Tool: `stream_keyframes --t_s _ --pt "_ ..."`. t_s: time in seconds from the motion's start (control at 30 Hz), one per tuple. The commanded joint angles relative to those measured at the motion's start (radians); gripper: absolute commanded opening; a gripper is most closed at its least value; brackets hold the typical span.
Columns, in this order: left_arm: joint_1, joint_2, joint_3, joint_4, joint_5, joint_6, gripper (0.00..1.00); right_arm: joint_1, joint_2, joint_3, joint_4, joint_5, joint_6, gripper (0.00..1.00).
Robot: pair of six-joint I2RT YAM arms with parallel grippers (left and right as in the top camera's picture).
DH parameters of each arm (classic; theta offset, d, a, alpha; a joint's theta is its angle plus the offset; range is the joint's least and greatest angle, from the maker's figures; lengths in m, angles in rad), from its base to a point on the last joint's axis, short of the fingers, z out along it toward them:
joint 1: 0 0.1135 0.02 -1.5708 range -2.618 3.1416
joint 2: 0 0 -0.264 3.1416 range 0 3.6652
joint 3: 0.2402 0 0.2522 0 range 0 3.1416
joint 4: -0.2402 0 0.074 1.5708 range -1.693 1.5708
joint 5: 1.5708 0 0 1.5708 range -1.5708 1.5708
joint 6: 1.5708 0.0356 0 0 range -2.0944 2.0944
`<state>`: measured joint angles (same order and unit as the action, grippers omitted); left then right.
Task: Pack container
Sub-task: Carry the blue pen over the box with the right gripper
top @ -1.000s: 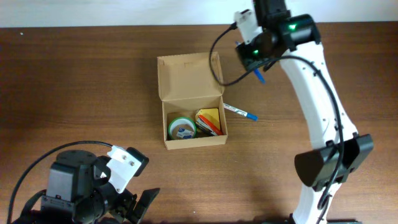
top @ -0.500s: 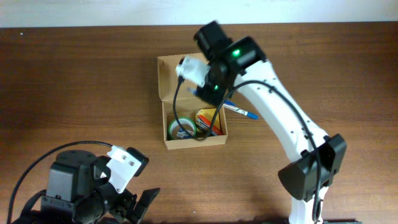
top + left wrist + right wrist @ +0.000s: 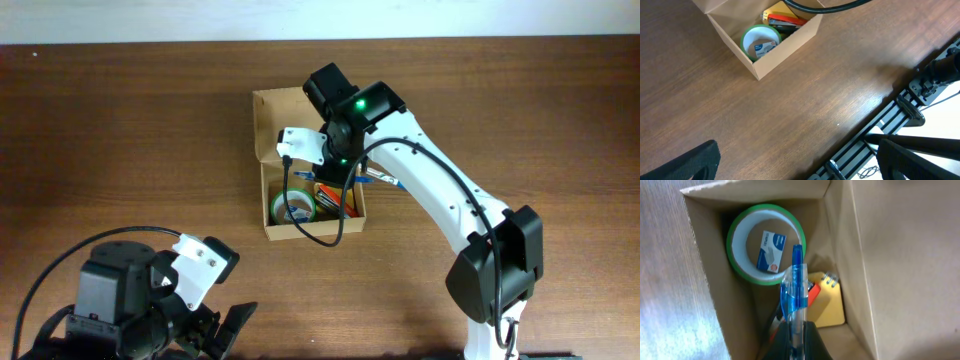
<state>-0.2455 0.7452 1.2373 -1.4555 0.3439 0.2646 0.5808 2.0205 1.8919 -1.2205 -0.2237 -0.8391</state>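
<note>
The brown cardboard container [image 3: 277,228] stands open, its flap lid [image 3: 290,122] up at the back. Inside lie a green tape roll [image 3: 290,208] and yellow and orange items [image 3: 331,195]. My right gripper [image 3: 325,160] is over the box, shut on a blue pen [image 3: 796,287] that lies about level over the tape roll [image 3: 765,242] and a yellow notepad [image 3: 827,305]. A second pen [image 3: 385,181] lies on the table right of the box. My left gripper [image 3: 800,165] is open and empty at the front left; its view shows the container [image 3: 790,42] and tape roll [image 3: 760,41].
The left arm's base [image 3: 130,300] fills the front left corner. The right arm [image 3: 450,210] stretches from the front right up to the box. Black rails [image 3: 890,125] run along the table's front edge.
My right gripper has swung left from the table's back right to over the open box, carrying the blue pen. The left arm has not moved.
</note>
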Motion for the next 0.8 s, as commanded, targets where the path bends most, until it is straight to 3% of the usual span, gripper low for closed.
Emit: stream_keyframes --t_s 0.0,0.77 --pt "0.000 -0.001 0.011 0.000 0.018 -0.010 1.00 0.002 -0.002 -0.009 0.014 -0.035 -0.029 0.04" --pt "0.000 -0.001 0.011 0.000 0.018 -0.010 0.99 0.002 -0.002 -0.009 0.111 -0.046 -0.134 0.04"
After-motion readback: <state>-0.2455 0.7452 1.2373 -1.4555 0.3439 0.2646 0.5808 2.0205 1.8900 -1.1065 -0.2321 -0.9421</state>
